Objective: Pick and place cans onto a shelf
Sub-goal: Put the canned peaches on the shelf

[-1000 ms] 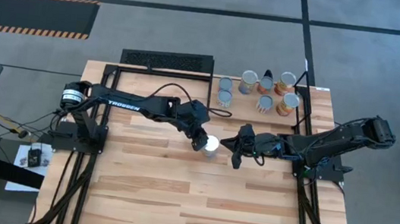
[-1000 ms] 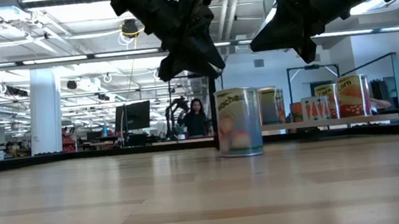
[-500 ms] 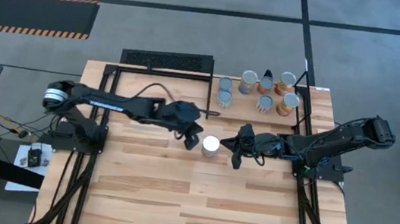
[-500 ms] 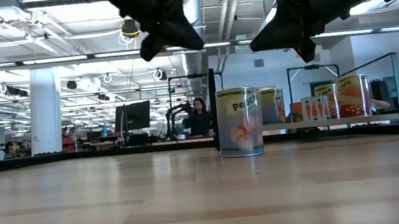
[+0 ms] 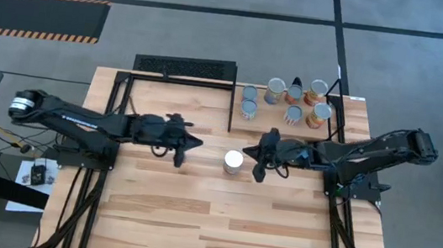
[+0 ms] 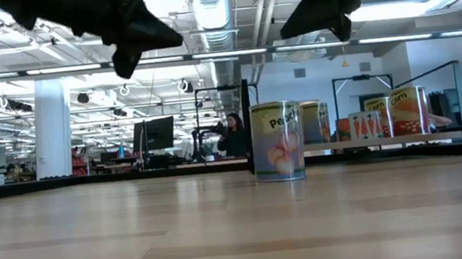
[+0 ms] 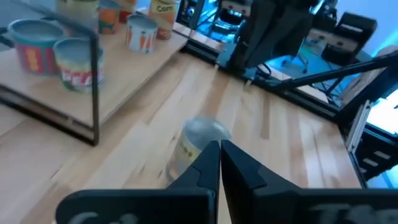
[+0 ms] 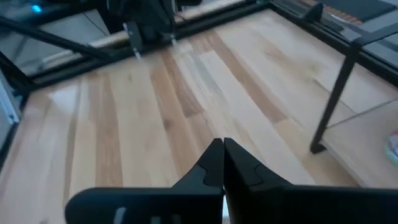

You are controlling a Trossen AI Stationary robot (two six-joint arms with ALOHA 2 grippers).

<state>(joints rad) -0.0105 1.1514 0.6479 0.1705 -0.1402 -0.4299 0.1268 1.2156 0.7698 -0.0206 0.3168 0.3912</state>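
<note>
One can (image 5: pixel 234 161) with a pale round top stands upright on its base on the wooden table; its side shows a peach label (image 6: pixel 277 140). Both grippers hang above the table. My left gripper (image 5: pixel 183 146) is shut, well left of the can, which lies beyond its fingertips (image 7: pixel 219 155) in its wrist view (image 7: pixel 198 140). My right gripper (image 5: pixel 259 159) is shut just right of the can, touching nothing (image 8: pixel 222 155). Several cans (image 5: pixel 294 113) stand on the shelf (image 5: pixel 335 129) at the table's far right.
Thin black frame bars (image 5: pixel 232 108) edge the shelf, and one upright post (image 7: pixel 94 81) stands at its corner. A black perforated grate (image 5: pixel 184 67) lies at the far edge. Bare wooden table (image 5: pixel 217 225) stretches toward the near edge. People stand in the room beyond (image 6: pixel 233 133).
My left gripper has drawn away from the can toward the table's left edge, rising, and has shut. The can stays upright on the table. My right gripper has risen a little beside the can.
</note>
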